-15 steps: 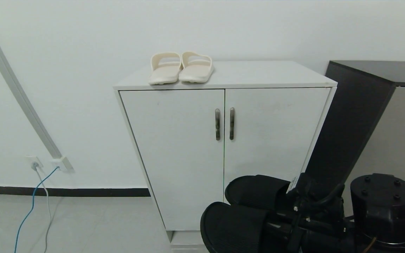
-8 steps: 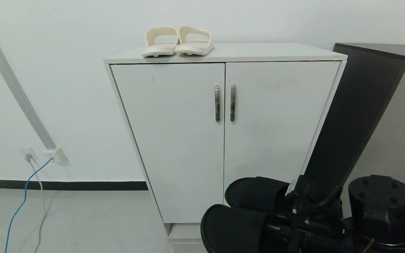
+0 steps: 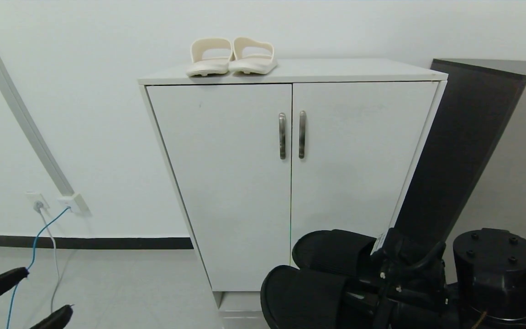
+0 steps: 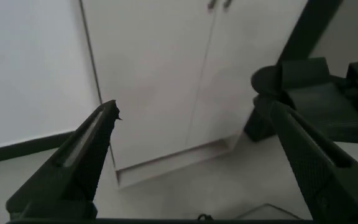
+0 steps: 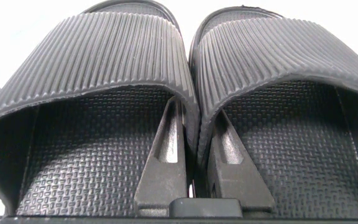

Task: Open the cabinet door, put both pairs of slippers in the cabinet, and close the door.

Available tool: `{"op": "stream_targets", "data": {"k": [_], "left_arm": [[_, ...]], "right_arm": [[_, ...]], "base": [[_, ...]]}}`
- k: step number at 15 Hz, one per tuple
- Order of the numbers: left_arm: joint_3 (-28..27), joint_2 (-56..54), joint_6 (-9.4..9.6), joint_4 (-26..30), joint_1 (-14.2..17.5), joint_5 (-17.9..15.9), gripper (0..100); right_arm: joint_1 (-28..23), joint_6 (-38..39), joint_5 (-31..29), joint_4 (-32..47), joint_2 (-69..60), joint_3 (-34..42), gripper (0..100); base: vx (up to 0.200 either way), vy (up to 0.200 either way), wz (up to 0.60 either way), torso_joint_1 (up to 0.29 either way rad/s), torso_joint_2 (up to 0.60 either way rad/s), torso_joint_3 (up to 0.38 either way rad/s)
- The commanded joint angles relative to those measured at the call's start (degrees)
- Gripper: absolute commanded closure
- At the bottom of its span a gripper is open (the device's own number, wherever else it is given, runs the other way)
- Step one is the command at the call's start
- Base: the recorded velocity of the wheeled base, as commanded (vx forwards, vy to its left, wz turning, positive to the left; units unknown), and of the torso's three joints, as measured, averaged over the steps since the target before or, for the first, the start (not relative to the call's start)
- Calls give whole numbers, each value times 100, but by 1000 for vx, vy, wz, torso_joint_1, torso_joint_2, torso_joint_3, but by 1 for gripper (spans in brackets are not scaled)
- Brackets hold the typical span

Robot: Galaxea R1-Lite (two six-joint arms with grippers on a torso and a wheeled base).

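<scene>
The white two-door cabinet (image 3: 226,183) stands against the wall, both doors shut. Two vertical metal bar handles (image 3: 282,135) sit side by side at the seam between the doors.

A pair of cream open-toe plastic slippers (image 3: 231,58) rests on top of the cabinet, near the front edge above its left door, the two touching each other.

A pair of black ribbed rubber slippers (image 3: 322,274) is held in front of the cabinet's right door, low, near its base. The right tool (image 5: 196,124) grips this pair: its two fingers stand narrow, pinching the adjoining inner walls of both slippers together.

The left tool (image 4: 193,112) is empty, fingers spread wide, low and off the cabinet's left side, apart from it.

A dark cabinet (image 3: 468,137) stands just beside the white cabinet's right side. Wall sockets (image 3: 57,201) with trailing cables sit left of the cabinet, low on the wall.
</scene>
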Motion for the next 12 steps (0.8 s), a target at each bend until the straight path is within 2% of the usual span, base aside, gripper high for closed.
{"op": "stream_targets", "data": {"k": [1,3,4,5,6,10,12], "left_arm": [[-302,1273,-3,-410,-163,-157,0],[-337,1721,-3,-902,-330,-157,0],[-398,2179,-12,-1491,-708,-140,0],[-512,2460,-21,-1729,-901,-122,0],[-592,2609,-30,-1825,-980,-122,0],[-1303,3321,-118,-1948,-1736,-131,0],[-1400,3400,23,-2098,-2096,-166,0]], "right_arm": [[1,-9,0,-44,39,5,100],[1,-9,9,-53,74,13,100],[10,-9,9,-53,92,13,100],[10,-9,9,-53,92,22,100],[10,-9,9,-53,92,31,100],[45,-9,17,-53,110,48,100],[45,-9,17,-53,110,48,100]], "base": [[0,0,0,2,159,100],[0,0,0,0,76,44],[0,0,0,0,0,0],[0,0,0,0,0,0],[0,0,0,0,0,0],[0,0,0,0,0,0],[0,0,0,0,0,0]]}}
